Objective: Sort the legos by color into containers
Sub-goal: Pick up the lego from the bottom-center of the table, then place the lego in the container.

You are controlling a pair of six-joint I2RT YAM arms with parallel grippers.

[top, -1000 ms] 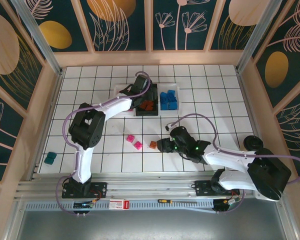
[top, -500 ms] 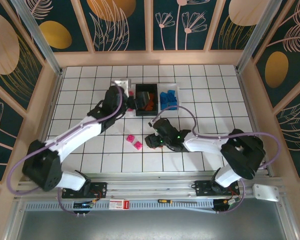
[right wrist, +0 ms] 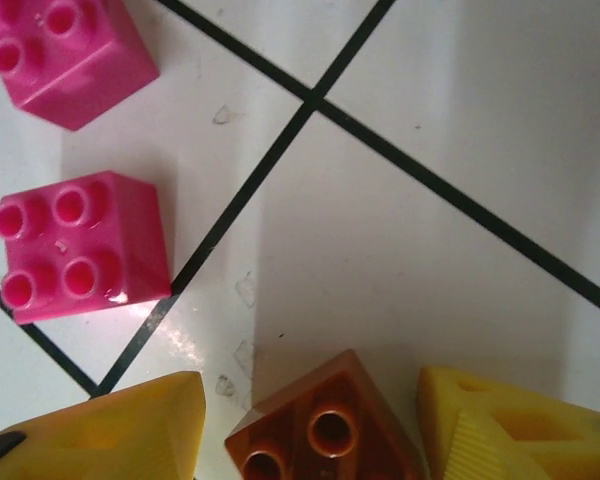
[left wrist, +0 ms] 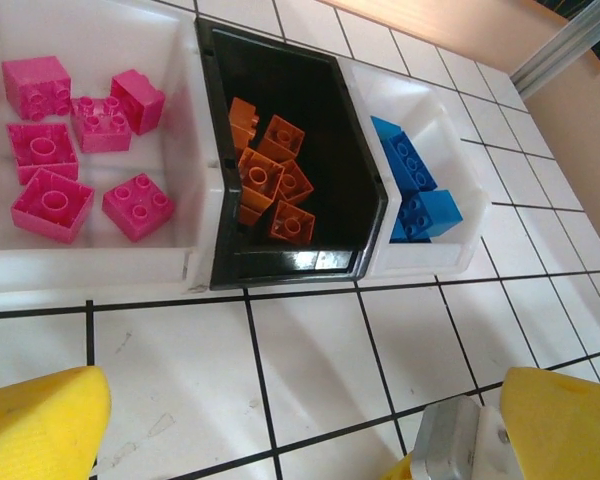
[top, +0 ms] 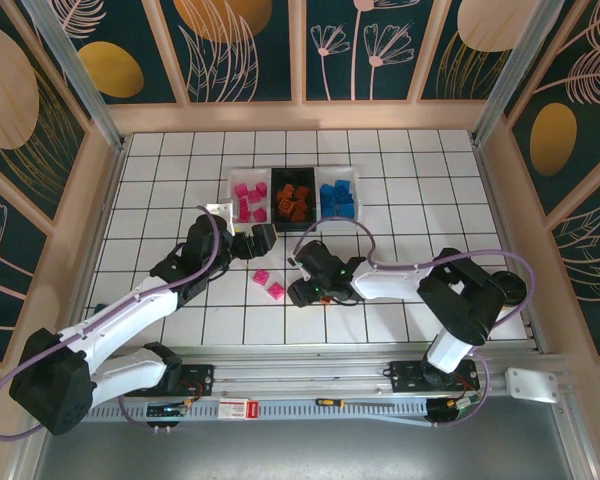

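White tiled table (top: 400, 170). 3 containers (top: 295, 195) in row at far side, legos (left wrist: 270, 185) inside sorted pink, orange, blue. Left gripper (top: 257, 240) near them, jaws wide, empty. Right gripper (right wrist: 310, 390) straddles orange lego (right wrist: 325, 430) on tile; grip cannot tell. 2 pink legos (top: 270, 284) just beside.

A white tiled surface (top: 430, 170) with dark grout lines is enclosed on three sides by dark teal panels (top: 250, 50), on which golden discs and pale line-drawn leaves and flowers are printed. The panels are framed by light wooden battens (top: 300, 115), and slanting aluminium posts (top: 70, 70) are set at the two far corners. A metal rail (top: 310, 362) is laid along the near edge, with a grey strip below it, and soft, even light is thrown back faintly from the glossy tiles.
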